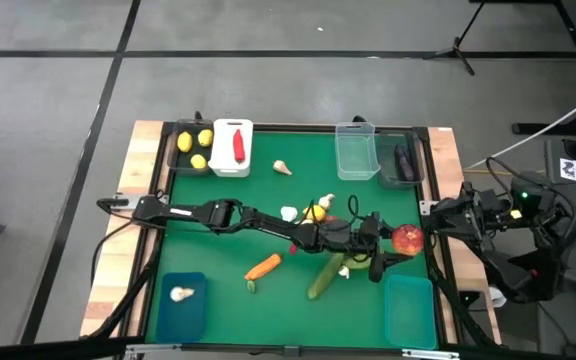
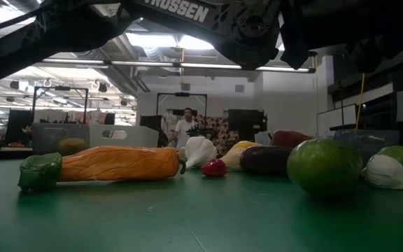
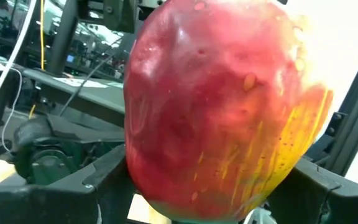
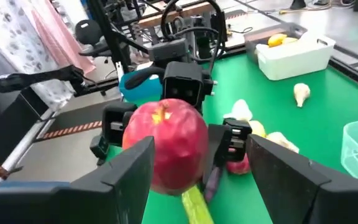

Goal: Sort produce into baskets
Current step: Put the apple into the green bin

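My left arm reaches across the green mat, and its gripper is shut on a round red fruit with a yellow flush, near the table's right edge. The fruit fills the left wrist view. My right gripper stands open at the right edge, a little way off and facing the fruit, with nothing between its fingers. A carrot, a cucumber, garlic bulbs and other pieces lie on the mat. The baskets stand along the far and near edges. My left gripper pinches the red fruit by two opposite sides between its two fingers. The fingers come about level from the table's left. The fruit is lifted clear of the mat, its stem end turned toward the table's right edge.
At the far edge stand a dark bin with lemons, a white bin with a red chili, a clear bin and a dark bin with an eggplant. Teal bins sit near left, holding a garlic bulb, and near right.
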{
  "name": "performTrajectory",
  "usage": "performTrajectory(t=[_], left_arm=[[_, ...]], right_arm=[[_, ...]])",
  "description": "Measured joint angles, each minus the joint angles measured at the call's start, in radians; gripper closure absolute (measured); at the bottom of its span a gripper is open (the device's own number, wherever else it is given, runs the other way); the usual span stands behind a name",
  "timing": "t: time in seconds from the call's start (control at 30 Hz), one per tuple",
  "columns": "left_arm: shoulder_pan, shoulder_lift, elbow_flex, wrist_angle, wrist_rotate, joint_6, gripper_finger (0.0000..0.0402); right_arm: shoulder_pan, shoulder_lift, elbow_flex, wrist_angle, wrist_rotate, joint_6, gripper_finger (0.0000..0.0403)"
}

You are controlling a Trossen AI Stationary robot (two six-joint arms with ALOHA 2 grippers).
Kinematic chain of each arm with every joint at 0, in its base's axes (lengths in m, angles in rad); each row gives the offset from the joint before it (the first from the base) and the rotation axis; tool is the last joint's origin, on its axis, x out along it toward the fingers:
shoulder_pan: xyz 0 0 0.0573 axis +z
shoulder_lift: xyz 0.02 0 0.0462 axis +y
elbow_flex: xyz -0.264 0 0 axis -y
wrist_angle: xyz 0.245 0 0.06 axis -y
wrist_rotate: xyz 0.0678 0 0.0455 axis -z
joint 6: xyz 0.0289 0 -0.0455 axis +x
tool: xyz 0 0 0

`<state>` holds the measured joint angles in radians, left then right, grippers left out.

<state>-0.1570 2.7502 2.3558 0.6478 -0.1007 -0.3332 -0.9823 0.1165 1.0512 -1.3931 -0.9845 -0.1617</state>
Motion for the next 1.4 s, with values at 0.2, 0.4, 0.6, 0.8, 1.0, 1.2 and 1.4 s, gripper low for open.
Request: performTrajectory(t=[0.2,0.4,0.6,0.8,1.0,1.2,1.4], left_arm=[[0.008,0.000,0.000,0.000,0.001,-0.009,0.0115],[0.011,0.000,0.000,0.000,0.002,0.008,0.0115],[0.021,-0.001,0.000,-0.003,0.003,0.006,0.0115],[0.026,-0.021,0.001,-0.005,0.005,0.044,0.0114],[0.040,-0.030,0.001,-0.041,-0.001,0.049,0.0114],[0.066,-0.033,0.001,-0.103,-0.018,-0.006,0.0115],[0.074,-0.033,0.001,-0.113,-0.021,0.003,0.0114]], right_arm=[[-0.042,-0.001,-0.016,0.068,-0.001,0.030,0.0150],[-0.058,-0.009,-0.075,0.192,-0.046,0.091,0.0150],[-0.059,-0.007,-0.134,0.436,-0.112,0.226,0.0150],[-0.053,-0.019,-0.150,0.299,-0.036,0.151,0.0150],[-0.067,-0.063,-0.225,0.388,-0.082,0.211,0.0150],[-0.066,-0.077,-0.242,0.419,-0.096,0.228,0.0150],[-0.065,-0.077,-0.242,0.458,-0.070,0.228,0.0150]])
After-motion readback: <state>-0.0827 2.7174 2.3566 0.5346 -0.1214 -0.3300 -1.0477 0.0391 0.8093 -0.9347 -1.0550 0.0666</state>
